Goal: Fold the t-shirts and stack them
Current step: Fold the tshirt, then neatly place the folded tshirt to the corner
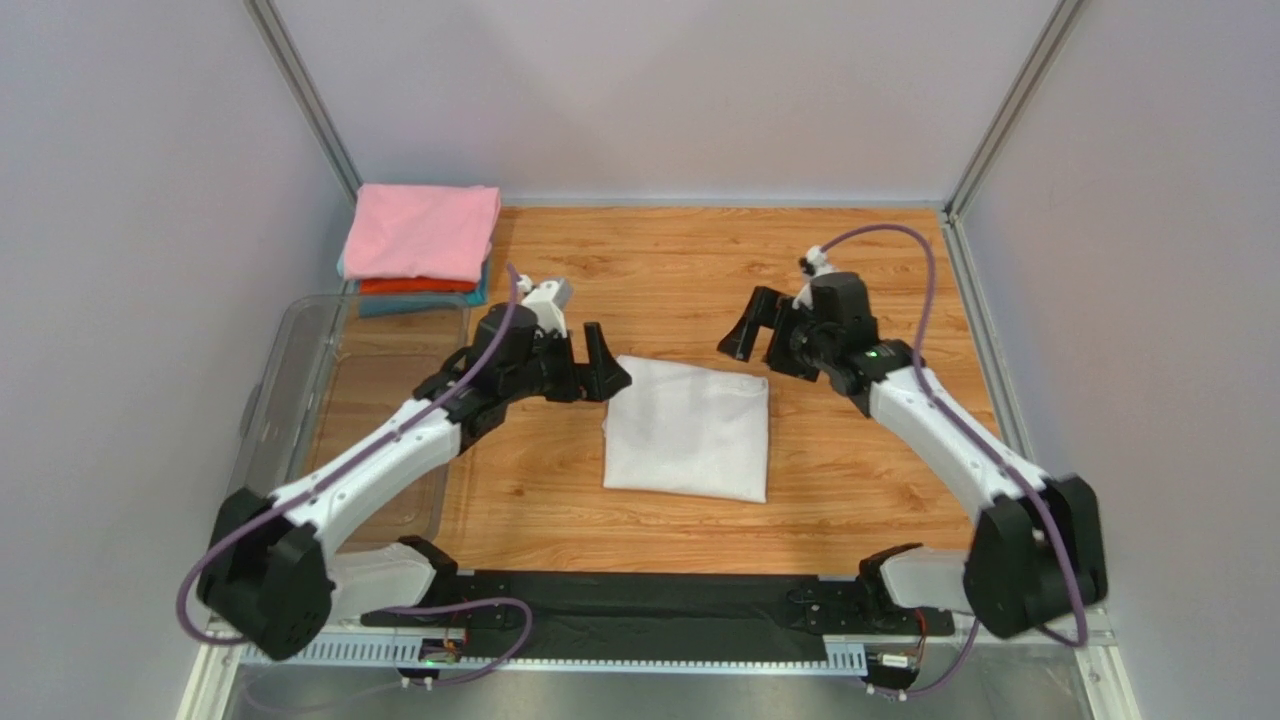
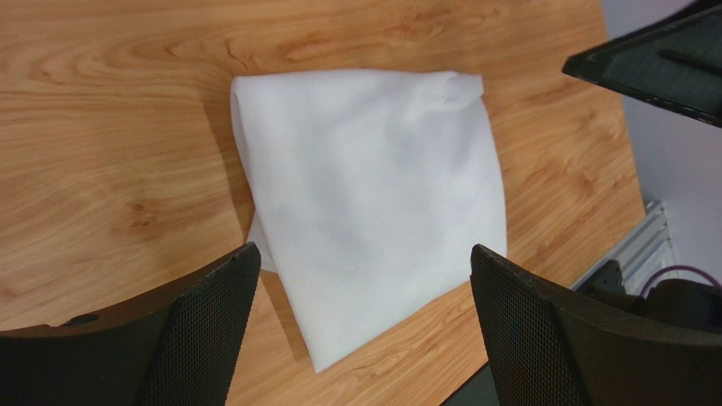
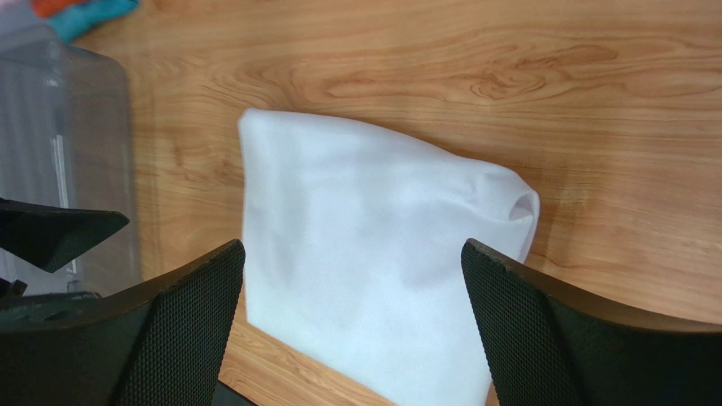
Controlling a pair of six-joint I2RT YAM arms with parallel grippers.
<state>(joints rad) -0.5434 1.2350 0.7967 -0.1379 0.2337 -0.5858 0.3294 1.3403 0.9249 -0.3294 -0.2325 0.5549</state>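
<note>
Pale grey walls close in a wood-grain desk (image 1: 872, 285) on three sides, with metal posts rising at the two far corners. A clear plastic bin (image 1: 301, 360) sits along the desk's left edge. Near the middle lies the white t-shirt (image 1: 688, 431), folded into a rough rectangle and flat on the wood; the wrist views show its edges a little uneven, with one corner puffed up. In the far-left corner, just beyond the bin, the other t-shirts form a stack: the pink t-shirt (image 1: 421, 230) on top, the orange-red t-shirt (image 1: 413, 285) under it and the teal t-shirt (image 1: 394, 305) at the bottom. The left gripper (image 1: 598, 365) is at the white t-shirt's far-left corner, its jaws spread wide and holding nothing. The right gripper (image 1: 759, 338) is just past the far-right corner, also spread wide and empty. Each wrist camera looks down on the white cloth between its own two mesh-faced fingers (image 2: 203, 330)
</note>
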